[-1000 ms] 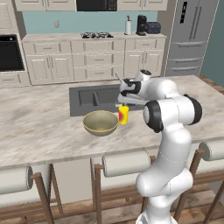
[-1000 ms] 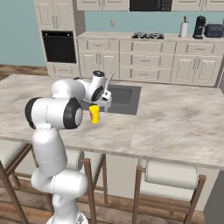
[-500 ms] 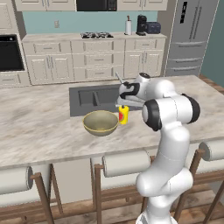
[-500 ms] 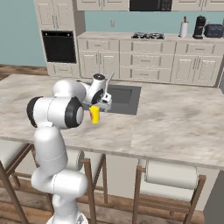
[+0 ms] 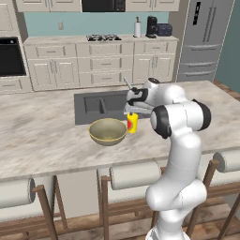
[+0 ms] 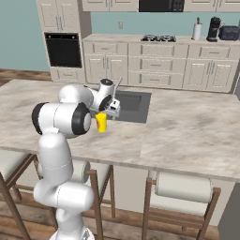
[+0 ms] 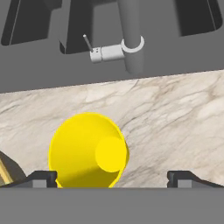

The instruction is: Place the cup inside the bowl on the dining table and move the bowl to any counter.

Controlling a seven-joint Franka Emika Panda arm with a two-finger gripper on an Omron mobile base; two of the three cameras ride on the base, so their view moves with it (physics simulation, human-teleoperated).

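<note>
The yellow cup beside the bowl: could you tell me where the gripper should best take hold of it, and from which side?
Grip the cup across its round side wall just below the rim, coming straight down from above. It stands upright and open-topped on the dining table, narrow enough for the open gripper to straddle, and the bowl sits close beside it, so a sideways approach looks crowded.

Yellow cup (image 5: 132, 123) upright beside olive bowl (image 5: 108, 131) on dining table (image 5: 42, 136).
</note>
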